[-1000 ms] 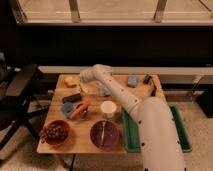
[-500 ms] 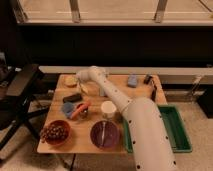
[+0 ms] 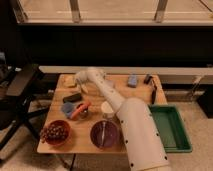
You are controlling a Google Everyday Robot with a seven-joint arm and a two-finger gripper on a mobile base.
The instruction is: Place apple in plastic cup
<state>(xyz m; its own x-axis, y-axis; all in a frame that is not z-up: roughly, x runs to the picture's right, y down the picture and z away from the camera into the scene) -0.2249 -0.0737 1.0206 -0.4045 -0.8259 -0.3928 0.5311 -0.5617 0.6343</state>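
The apple (image 3: 69,80), a small yellowish round fruit, sits at the far left corner of the wooden table (image 3: 137,92). My white arm reaches from the lower right across the table. Its gripper (image 3: 80,86) hangs open just right of the apple, low over the tabletop, with nothing held that I can see. Whether it touches the apple does not show. The plastic cup (image 3: 107,109), pale and upright, stands near the table's middle beside the arm.
A blue bowl (image 3: 67,109) with an orange carrot (image 3: 81,108) and a black block (image 3: 72,97) lie left of the cup. A red bowl of grapes (image 3: 54,133) and a purple bowl (image 3: 104,135) stand in front. A green bin (image 3: 174,128) is right. An office chair (image 3: 20,95) is left.
The arm has moved only a little, lowering the gripper slightly near the apple. Nothing on the table has moved.
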